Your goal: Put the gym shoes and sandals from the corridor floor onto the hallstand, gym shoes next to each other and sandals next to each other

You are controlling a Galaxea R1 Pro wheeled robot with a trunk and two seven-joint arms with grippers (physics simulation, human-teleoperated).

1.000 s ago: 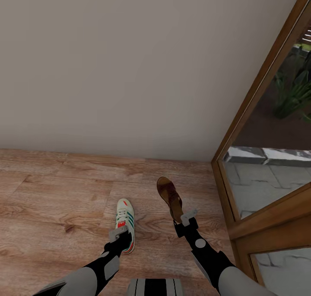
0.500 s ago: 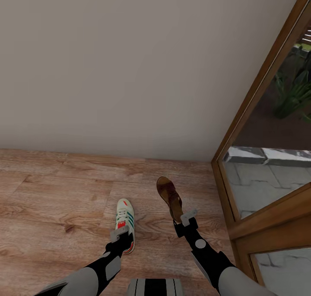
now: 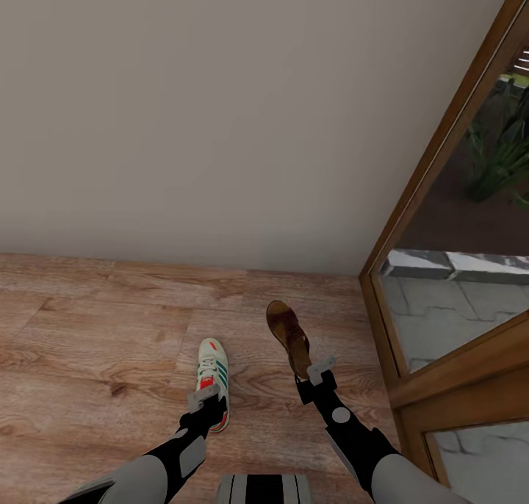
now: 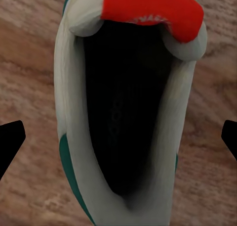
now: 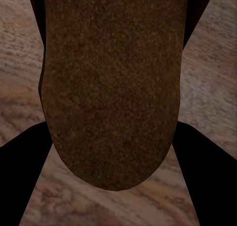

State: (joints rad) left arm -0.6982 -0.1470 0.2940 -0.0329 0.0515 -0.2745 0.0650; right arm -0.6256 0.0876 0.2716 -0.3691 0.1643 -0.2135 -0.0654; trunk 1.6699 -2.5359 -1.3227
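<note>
- The gym shoe [image 3: 213,380] lies on the corridor floor [image 3: 95,335], toe toward the wall [image 3: 220,122], and our left hand [image 3: 203,400] sits over its heel end.
- In the left wrist view the gym shoe's [image 4: 123,102] dark opening and red tongue lie between the two fingertips [image 4: 11,139], which stand wide apart at either side and clear of the upper; nothing is gripped yet.
- To do this well, we judge we should lower until the fingers straddle the heel collar, keep the shoe centred, then close on the firm sides rather than the soft tongue.
- The sandal [image 3: 289,336] lies just right of the shoe, near the wooden door frame [image 3: 411,217], with our right hand [image 3: 316,375] at its heel.
- In the right wrist view the sandal's [image 5: 111,87] brown sole runs between the dark fingers [image 5: 24,181], which flank its heel closely; we cannot tell whether they are already clamped on it.
- A thin flat sole can twist, so we would seat the grip squarely across the heel before lifting.
- Lift both straight up before turning away from the wall.
</note>
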